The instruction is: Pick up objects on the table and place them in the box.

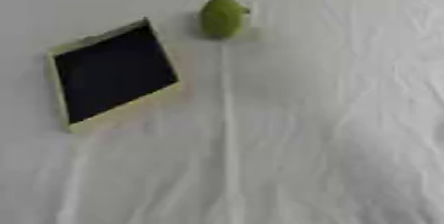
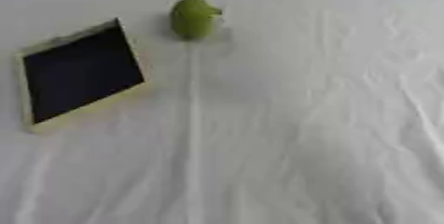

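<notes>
Item one: green fruit [image 1: 223, 17], rounded, pear-like in outline, with a small nub on its right side. It rests on the white cloth [image 1: 329, 119] toward the far edge, apart from the box and just right of its far corner.

Handling, as a judgement: you can expect it to be light, rigid and smooth-skinned, so it may slip or roll when nudged. Take it round the widest part of the body, fingers on one flank and thumb on the other, coming down from above. Do not push it sideways first.

Item two: box [image 1: 61, 89], shallow, pale rim, dark inside, set askew on the left half of the table with one corner pointing away from you. Nothing can be made out in it. The rim looks low, so a drop from just above the dark floor should do.

Hands: neither shows in either view, so you cannot tell whether the fingers are apart or together.

Edges and room: the far table edge runs close behind the fruit, with a dark band beyond it; watch for overreach there. The near and right parts of the cloth carry only wrinkles, giving you wide room to approach. The path from fruit to box is short and unobstructed.
</notes>
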Controlling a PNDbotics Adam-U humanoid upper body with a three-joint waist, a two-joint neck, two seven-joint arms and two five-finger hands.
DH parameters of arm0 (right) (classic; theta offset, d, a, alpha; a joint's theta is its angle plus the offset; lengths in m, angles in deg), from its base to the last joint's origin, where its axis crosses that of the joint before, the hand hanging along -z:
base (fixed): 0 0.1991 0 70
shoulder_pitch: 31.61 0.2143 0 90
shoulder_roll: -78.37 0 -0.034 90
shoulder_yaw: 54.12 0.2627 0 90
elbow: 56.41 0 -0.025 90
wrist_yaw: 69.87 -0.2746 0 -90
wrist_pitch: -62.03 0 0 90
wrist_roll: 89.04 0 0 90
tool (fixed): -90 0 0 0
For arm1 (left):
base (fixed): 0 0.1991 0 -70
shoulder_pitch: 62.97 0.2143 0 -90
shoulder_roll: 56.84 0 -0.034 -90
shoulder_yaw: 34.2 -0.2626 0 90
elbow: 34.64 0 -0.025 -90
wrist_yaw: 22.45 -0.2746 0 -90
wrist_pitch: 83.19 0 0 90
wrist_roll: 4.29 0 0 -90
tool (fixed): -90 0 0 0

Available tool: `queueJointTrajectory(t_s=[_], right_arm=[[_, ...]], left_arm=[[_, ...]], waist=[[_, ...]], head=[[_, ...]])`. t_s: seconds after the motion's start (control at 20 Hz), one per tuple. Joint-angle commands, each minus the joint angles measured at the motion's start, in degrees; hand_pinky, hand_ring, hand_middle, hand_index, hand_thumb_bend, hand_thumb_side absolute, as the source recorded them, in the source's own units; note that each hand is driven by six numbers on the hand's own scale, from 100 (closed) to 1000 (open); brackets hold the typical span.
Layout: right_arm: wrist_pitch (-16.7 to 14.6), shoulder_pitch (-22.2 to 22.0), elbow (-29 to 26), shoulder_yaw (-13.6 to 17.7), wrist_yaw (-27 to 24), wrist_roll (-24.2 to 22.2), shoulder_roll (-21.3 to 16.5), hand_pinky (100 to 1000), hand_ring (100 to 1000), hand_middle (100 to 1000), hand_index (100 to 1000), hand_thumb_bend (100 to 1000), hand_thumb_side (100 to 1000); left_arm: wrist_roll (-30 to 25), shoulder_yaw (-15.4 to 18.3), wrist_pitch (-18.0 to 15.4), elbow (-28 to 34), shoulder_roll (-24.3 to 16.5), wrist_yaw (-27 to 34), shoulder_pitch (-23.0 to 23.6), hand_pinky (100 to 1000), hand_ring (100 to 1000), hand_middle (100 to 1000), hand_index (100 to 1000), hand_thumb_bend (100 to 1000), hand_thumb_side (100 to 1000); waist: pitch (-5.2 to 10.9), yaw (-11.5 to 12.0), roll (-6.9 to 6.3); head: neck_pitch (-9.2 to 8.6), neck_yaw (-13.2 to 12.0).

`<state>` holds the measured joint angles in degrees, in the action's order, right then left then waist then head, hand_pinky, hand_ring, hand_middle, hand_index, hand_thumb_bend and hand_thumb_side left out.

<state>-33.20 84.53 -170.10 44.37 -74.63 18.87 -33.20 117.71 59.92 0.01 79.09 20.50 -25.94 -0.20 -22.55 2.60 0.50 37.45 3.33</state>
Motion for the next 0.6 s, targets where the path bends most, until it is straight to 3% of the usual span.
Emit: queueJointTrajectory(t_s=[0.05, 0.4, 0.6], right_arm=[[0.08, 0.21, -0.9, 0.84, -0.72, -0.08, -0.72, 811, 744, 785, 875, 100, 505], [0.14, 0.45, -0.9, 0.68, -0.84, -0.29, -1.28, 812, 753, 792, 877, 100, 493], [-0.02, 2.06, -0.9, -0.94, 0.52, -1.71, -5.34, 816, 777, 800, 879, 100, 478]], left_arm=[[0.02, 0.9, 0.33, 0.86, -0.75, 0.03, -0.2, 801, 734, 625, 756, 239, 600], [-0.06, 0.8, 0.39, 0.86, -0.81, 0.05, -0.18, 799, 734, 626, 756, 239, 599], [-0.27, 0.66, 0.43, 0.86, -1.14, 0.03, -0.14, 799, 734, 626, 756, 237, 597]], waist=[[1.13, -0.05, 0.03], [1.13, -0.06, 0.0], [1.31, -0.04, 0.03]], head=[[-0.07, -0.07], [-0.01, -0.17], [0.23, -0.15]])
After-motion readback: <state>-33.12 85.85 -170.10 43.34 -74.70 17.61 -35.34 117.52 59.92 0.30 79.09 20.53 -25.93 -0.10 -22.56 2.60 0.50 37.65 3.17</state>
